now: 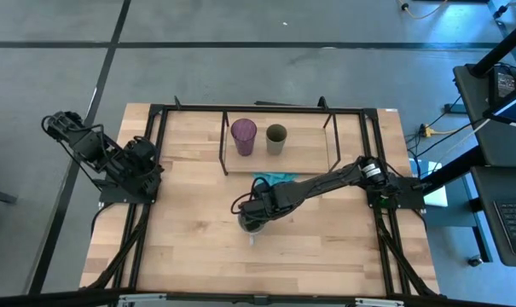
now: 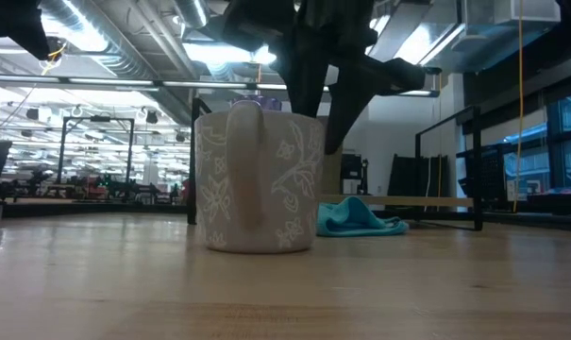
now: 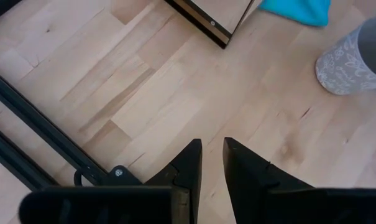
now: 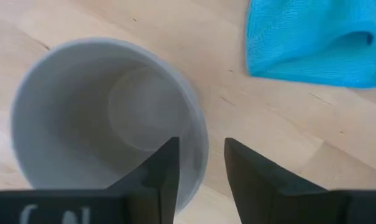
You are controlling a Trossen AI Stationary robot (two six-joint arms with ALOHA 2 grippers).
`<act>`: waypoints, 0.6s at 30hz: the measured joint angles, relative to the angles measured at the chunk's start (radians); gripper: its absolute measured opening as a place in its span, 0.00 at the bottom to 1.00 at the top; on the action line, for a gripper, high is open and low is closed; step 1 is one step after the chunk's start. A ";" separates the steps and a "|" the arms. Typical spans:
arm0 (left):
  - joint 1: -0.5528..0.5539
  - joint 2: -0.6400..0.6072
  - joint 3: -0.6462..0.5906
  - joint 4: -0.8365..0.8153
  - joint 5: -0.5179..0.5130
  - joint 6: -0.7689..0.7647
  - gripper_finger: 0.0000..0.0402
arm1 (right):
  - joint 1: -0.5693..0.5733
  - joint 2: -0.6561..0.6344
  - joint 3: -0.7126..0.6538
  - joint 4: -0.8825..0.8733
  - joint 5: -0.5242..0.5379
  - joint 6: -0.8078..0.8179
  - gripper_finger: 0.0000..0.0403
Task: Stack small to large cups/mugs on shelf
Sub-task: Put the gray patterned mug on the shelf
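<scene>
The grey mug [image 1: 251, 223] with a white flower pattern stands upright on its base on the table, its handle [image 2: 245, 161] toward the near edge. My right gripper [image 4: 201, 155] points down over it, open. One finger [image 4: 166, 168] is inside the mug and the other [image 4: 250, 174] outside, on either side of the rim [image 4: 199, 134] without plainly touching it. The purple tumbler [image 1: 244, 136] and the olive-green cup [image 1: 276, 140] stand side by side on the shelf [image 1: 309, 158] at the back. My left gripper [image 3: 212, 146] waits at the table's left, slightly open and empty.
A teal cloth [image 1: 270, 179] lies crumpled on the table between the shelf's front edge and the mug; it also shows in the right wrist view [image 4: 318, 43]. A black metal frame [image 1: 155, 128] runs around the tabletop. Bare wood lies in front of the mug.
</scene>
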 joint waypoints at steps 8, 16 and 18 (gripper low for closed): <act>0.000 -0.011 0.000 0.000 -0.011 0.000 0.15 | -0.006 0.003 0.000 -0.001 -0.005 0.000 0.29; 0.000 -0.011 0.000 0.000 -0.026 0.016 0.15 | -0.015 0.003 0.000 0.005 -0.016 -0.001 0.13; 0.000 -0.011 0.000 0.000 -0.026 0.016 0.15 | -0.015 0.003 0.000 0.004 -0.018 -0.002 0.10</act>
